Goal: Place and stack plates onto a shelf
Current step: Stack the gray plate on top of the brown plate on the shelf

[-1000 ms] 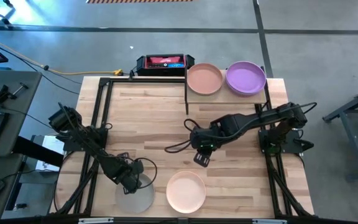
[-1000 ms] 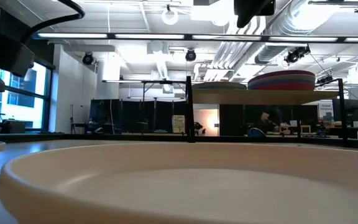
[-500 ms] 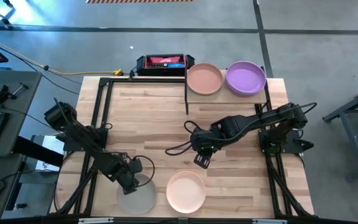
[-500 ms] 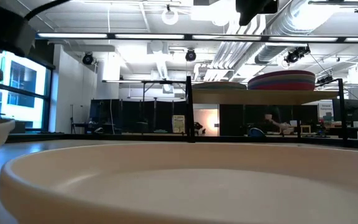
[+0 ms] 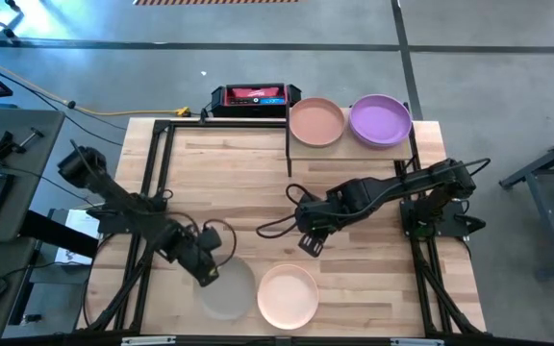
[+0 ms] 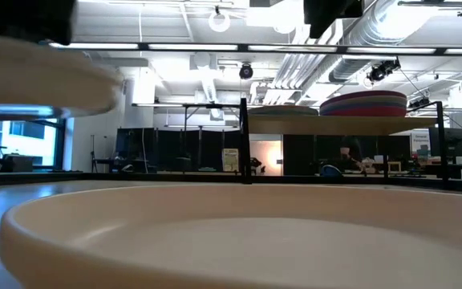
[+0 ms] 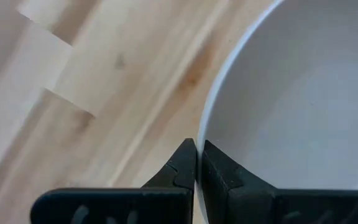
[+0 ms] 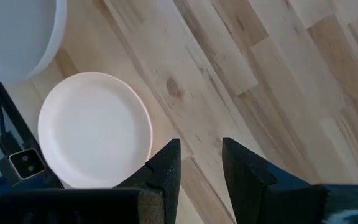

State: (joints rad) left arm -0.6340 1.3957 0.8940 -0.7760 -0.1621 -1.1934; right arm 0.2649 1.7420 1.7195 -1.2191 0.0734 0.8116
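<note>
My left gripper [image 5: 206, 270] is shut on a grey-beige plate [image 5: 229, 288] near the table's front edge. The plate shows high at the left in the low view [image 6: 42, 71]. A cream plate [image 5: 288, 296] lies flat on the table to its right and fills the foreground of the low view [image 6: 231, 233]. My right gripper [image 5: 311, 242] hangs open above the table's middle, holding nothing. On the shelf [image 6: 295, 123] at the back right stand two stacks, one topped by a peach plate [image 5: 315, 122], the other by a purple plate [image 5: 381, 120]. My left gripper pinches the grey-beige plate's rim [image 7: 205, 127] between its two fingers, one inside the rim and one outside. This is the plate's far-left side. The fingers come steeply from above. The plate hangs clear of the table, roughly level.
A black and red box [image 5: 255, 97] sits behind the table's far edge. Black frame rails [image 5: 152, 163] run along the table's left and right sides. The shelf's thin black posts [image 5: 288, 144] stand at the back right. Bare wood [image 5: 229, 183] lies between the arms.
My left gripper has risen and gone toward the table's right edge, rolling a little. The grey-beige plate has come with it, lifted clear of the table and carried closer to the cream plate. My right gripper has kept its place.
</note>
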